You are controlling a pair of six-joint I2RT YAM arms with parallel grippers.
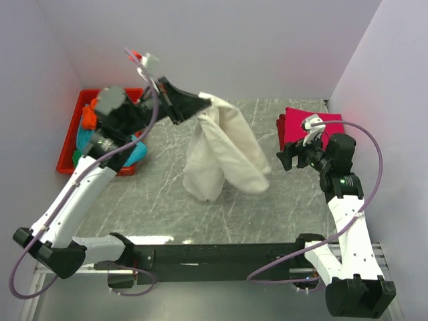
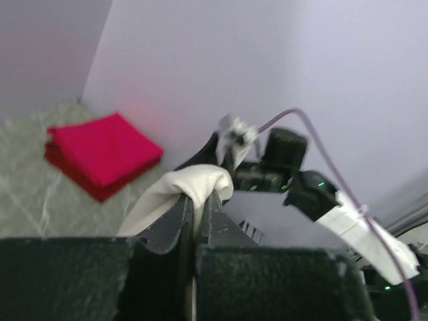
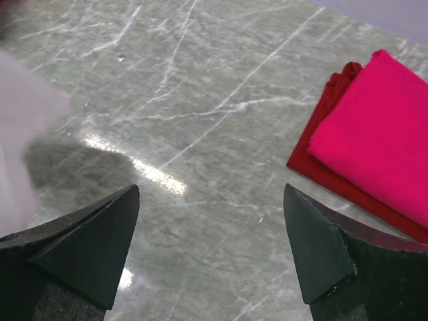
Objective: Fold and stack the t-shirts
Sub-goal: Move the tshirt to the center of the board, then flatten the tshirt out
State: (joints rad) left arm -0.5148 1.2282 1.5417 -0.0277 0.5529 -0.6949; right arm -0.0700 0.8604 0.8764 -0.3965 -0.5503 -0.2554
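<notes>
Well, from above, my left pincer (image 1: 208,100) is clamped on the cream-white t-shirt (image 1: 224,150), which hangs from it over the marble table (image 1: 160,200). My left wrist view shows that cloth bunched between the closed fingers. My right wrist view shows my right pincer (image 3: 210,227) spread wide, holding nothing, near the folded magenta-pink t-shirt (image 3: 374,127) lying on a red t-shirt (image 3: 321,170).

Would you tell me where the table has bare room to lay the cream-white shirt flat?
The widest bare table is the near strip between the hanging cream-white shirt and the arm bases. A narrower patch lies between that shirt and the red tray. Crowded at far right: the folded stack with the right gripper beside it.
</notes>
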